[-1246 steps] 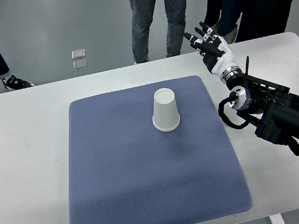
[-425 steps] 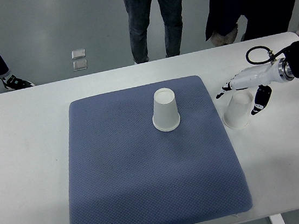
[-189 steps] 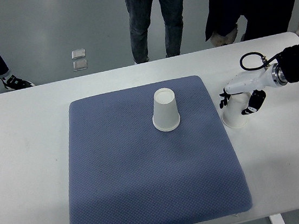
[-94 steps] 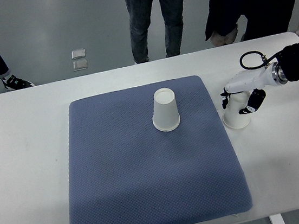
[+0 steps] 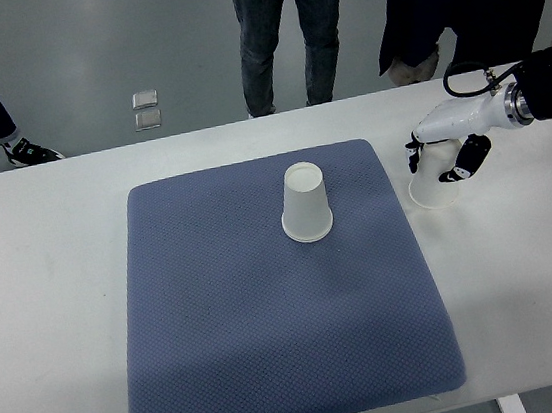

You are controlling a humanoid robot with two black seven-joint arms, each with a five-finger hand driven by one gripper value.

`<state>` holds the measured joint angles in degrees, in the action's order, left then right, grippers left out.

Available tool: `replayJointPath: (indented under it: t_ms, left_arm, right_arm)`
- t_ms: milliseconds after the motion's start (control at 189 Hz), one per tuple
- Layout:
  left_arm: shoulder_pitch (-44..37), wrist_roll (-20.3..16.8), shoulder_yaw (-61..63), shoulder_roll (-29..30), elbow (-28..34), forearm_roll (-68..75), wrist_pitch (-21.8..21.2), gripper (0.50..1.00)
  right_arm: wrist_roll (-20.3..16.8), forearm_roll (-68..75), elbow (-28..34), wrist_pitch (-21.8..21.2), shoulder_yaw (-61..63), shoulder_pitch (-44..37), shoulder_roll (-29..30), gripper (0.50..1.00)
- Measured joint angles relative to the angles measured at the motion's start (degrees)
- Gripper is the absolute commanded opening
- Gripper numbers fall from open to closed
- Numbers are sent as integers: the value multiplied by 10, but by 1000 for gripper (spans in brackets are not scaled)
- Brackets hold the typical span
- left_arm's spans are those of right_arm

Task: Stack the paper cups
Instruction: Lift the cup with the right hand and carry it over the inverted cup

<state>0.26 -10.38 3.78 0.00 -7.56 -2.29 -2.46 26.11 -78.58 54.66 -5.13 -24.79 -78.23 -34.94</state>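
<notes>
Right of the blue mat (image 5: 268,308), our right hand (image 5: 443,151) has its fingers (image 5: 453,167) wrapped around an upturned paper cup (image 5: 435,185). On the mat's far middle stands the target cup (image 5: 305,204), bare: we judge stacking not yet done.

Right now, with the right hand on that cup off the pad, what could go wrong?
1. The right hand pinches the grasped cup from above near its closed end; thin paper could crush or slip.
2. That cup looks slightly tilted, so its open rim may catch on the mat cup instead of sliding over it.
3. The mat cup stands free on the soft blue pad; an off-centre approach could tip it.
</notes>
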Motion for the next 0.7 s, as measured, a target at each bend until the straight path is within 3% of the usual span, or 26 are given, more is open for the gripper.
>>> replayJointPath:
  t_ms: [700]
  left_arm:
    - [0, 0, 0, 0, 0, 0, 0, 1000]
  right_arm:
    - [14, 6, 47, -80, 10, -160, -19, 627]
